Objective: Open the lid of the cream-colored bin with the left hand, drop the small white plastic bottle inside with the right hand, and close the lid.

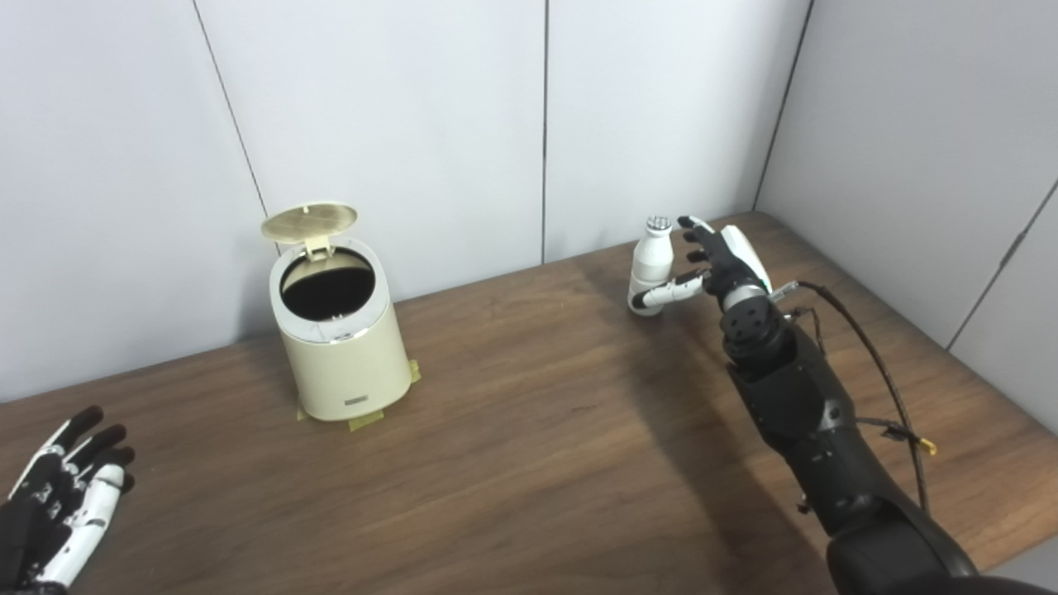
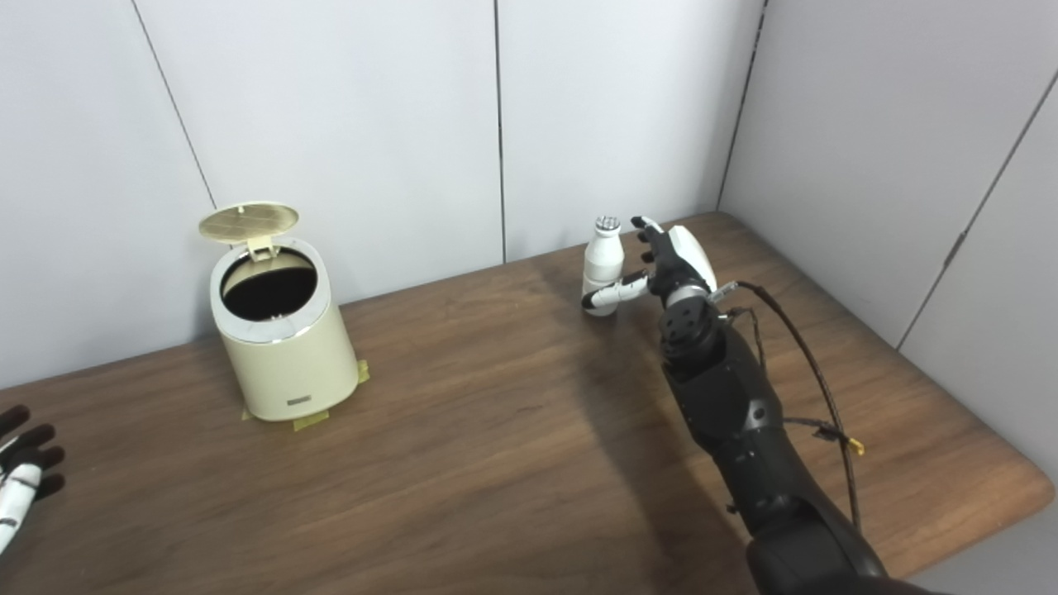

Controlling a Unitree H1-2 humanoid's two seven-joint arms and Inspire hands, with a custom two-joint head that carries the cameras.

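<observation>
The cream-colored bin (image 1: 343,347) stands at the back left of the table with its lid (image 1: 309,221) flipped up and its dark inside showing. The small white plastic bottle (image 1: 650,260) stands upright at the back right. My right hand (image 1: 715,264) is right beside the bottle with its fingers spread open; the thumb reaches across the front of the bottle's lower part and the fingers are to the right of it. My left hand (image 1: 66,496) hovers open and empty above the table's front left, far from the bin.
The wooden table (image 1: 529,430) ends at grey wall panels close behind the bin and bottle. The table's right edge (image 2: 1017,463) curves round beyond my right arm. A black cable (image 1: 876,355) loops along my right forearm. Tape pieces (image 1: 364,420) lie under the bin.
</observation>
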